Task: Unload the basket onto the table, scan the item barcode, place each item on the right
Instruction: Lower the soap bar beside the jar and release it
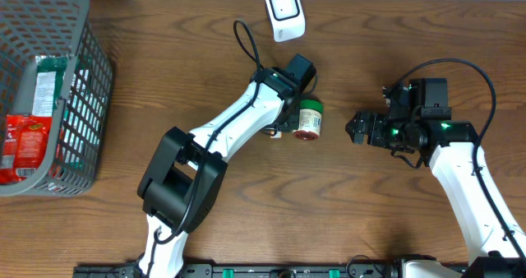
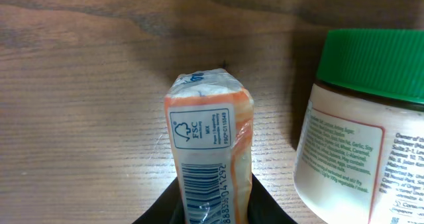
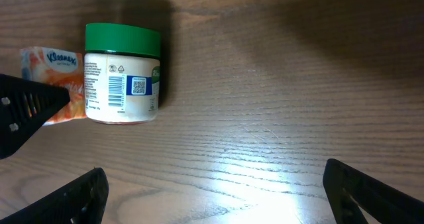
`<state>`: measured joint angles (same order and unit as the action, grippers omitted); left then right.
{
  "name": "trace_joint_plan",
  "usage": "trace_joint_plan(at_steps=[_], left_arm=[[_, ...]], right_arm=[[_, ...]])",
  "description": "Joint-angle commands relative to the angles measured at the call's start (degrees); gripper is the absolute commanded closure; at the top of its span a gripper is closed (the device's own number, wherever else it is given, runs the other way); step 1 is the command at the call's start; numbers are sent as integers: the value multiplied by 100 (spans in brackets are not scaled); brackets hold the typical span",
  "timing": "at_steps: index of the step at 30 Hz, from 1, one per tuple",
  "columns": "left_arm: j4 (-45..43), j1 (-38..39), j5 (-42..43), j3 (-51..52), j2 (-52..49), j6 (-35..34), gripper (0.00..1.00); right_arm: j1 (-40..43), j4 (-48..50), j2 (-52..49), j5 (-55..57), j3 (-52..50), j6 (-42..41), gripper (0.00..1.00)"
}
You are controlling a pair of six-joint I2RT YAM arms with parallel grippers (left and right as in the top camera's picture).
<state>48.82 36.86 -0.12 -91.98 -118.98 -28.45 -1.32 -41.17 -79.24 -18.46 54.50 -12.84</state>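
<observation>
An orange and white tissue pack [image 2: 209, 144] lies on the wooden table with its barcode face toward the left wrist camera. My left gripper [image 2: 213, 209] is shut on its near end, the black jaws pressing both sides. In the right wrist view the pack [image 3: 53, 63] lies just left of a green-lidded jar [image 3: 122, 75]. That jar [image 1: 309, 119] lies on its side by the left gripper [image 1: 283, 122], touching or nearly touching the pack. A white barcode scanner [image 1: 284, 13] stands at the table's back edge. My right gripper [image 1: 359, 128] is open and holds nothing, to the right of the jar.
A grey plastic basket [image 1: 89, 44] holding several packets stands at the far left. Black cables loop behind both arms. Bare wood lies between the jar and the right gripper [image 3: 215, 191].
</observation>
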Motion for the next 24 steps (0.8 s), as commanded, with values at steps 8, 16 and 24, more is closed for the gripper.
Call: trace_joint_plan(at_steps=[8,16,24], left_arm=[[-352,35,-28,413,-87,11,70],[-420,35,-28,413,-87,15,41],[-501,17,-33,367,-81,39,27]], right_arm=[[-66,0,4,-46,87,-42,1],[-66,0,4,-44,87,-42,1],[-63,0,4,-46,87,-42,1]])
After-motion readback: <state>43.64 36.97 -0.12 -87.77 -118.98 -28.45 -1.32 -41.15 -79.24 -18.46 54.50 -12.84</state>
